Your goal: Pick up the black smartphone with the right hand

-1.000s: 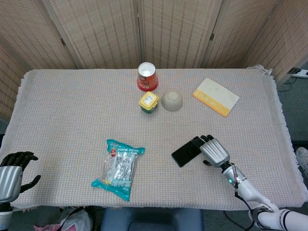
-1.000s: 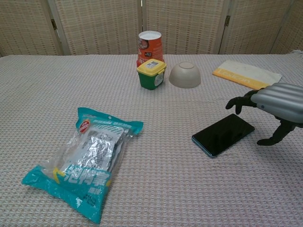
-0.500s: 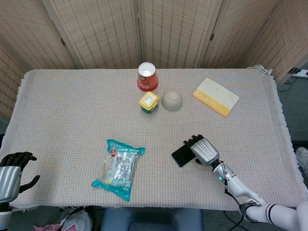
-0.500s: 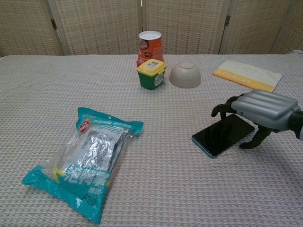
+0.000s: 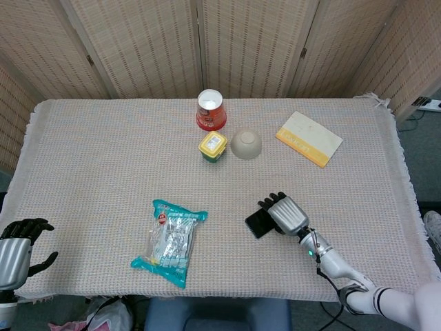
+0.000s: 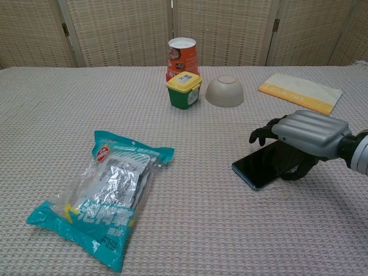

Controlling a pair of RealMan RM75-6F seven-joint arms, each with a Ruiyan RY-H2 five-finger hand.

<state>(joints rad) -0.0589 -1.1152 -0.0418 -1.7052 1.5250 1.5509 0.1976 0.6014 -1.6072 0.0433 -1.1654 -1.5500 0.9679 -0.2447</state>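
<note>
The black smartphone (image 5: 254, 223) (image 6: 257, 167) lies flat on the woven tablecloth, right of centre near the front. My right hand (image 5: 286, 214) (image 6: 305, 134) hovers over its right half, hiding that part. The fingers (image 6: 262, 131) reach over the phone's far edge and the thumb hangs down by its near edge. The phone still rests on the cloth, and no firm hold shows. My left hand (image 5: 16, 247) sits off the table's front left corner, holding nothing, with its fingers apart; the chest view does not show it.
A teal snack bag (image 5: 170, 240) (image 6: 112, 195) lies front left of the phone. At the back stand a red cup (image 5: 210, 109) (image 6: 182, 54), a yellow-lidded green jar (image 5: 213, 145) (image 6: 184, 89) and an upturned bowl (image 5: 246, 144) (image 6: 224, 91). A yellow-edged booklet (image 5: 309, 138) (image 6: 299, 90) lies back right.
My right hand has moved left from the phone's right end to cover its right half, fingers now past the far edge. The phone has barely shifted. The left hand stayed put.
</note>
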